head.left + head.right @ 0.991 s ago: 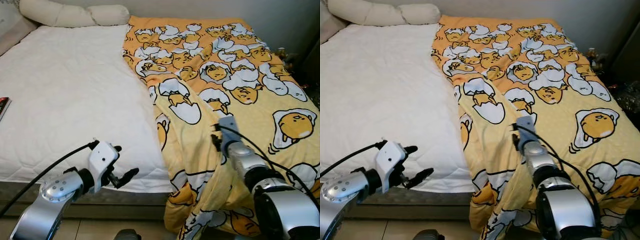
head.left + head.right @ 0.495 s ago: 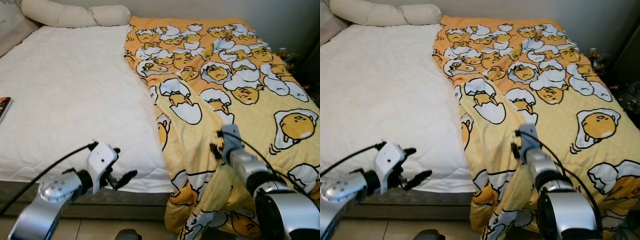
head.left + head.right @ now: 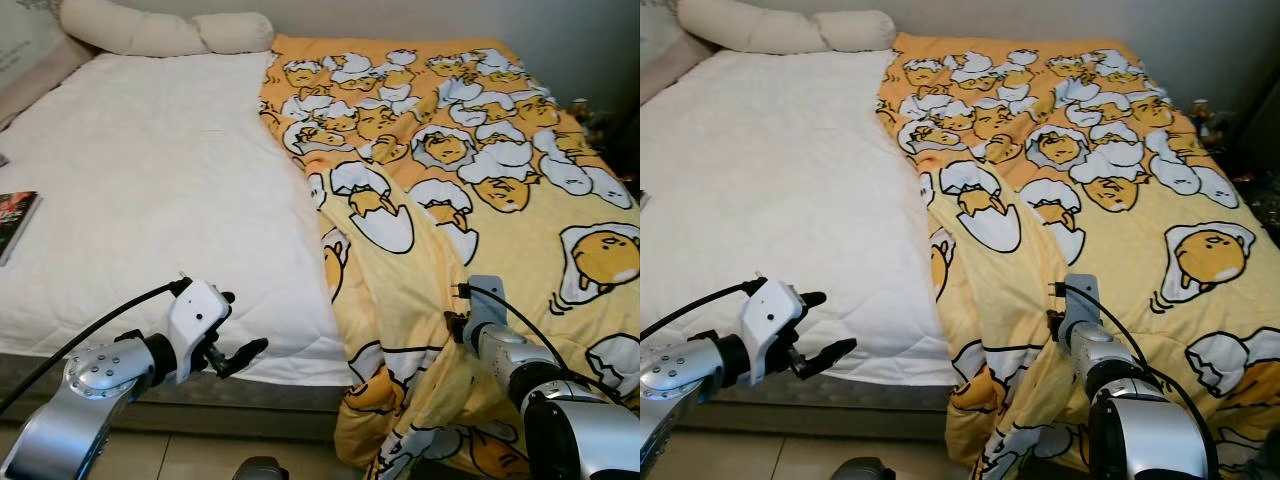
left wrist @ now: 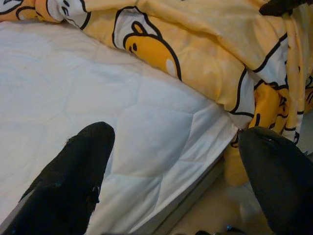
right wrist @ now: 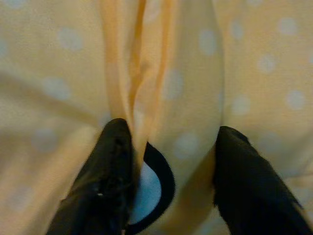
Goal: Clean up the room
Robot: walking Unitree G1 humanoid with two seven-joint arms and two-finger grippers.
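Home bedroom: white-sheeted bed (image 3: 150,200), cartoon-egg blanket (image 3: 470,200), long pillow (image 3: 160,30).

- Head cameras look down from the foot of the bed (image 3: 150,190), both catching the same white sheet and yellow blanket (image 3: 480,230).
- Left wrist camera peers past its fingers (image 4: 73,181) at the mattress corner.
- Right wrist camera's jammed right against blanket folds.

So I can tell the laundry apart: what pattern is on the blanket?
The blanket is yellow with cartoon eggs, clearest in the left eye view.
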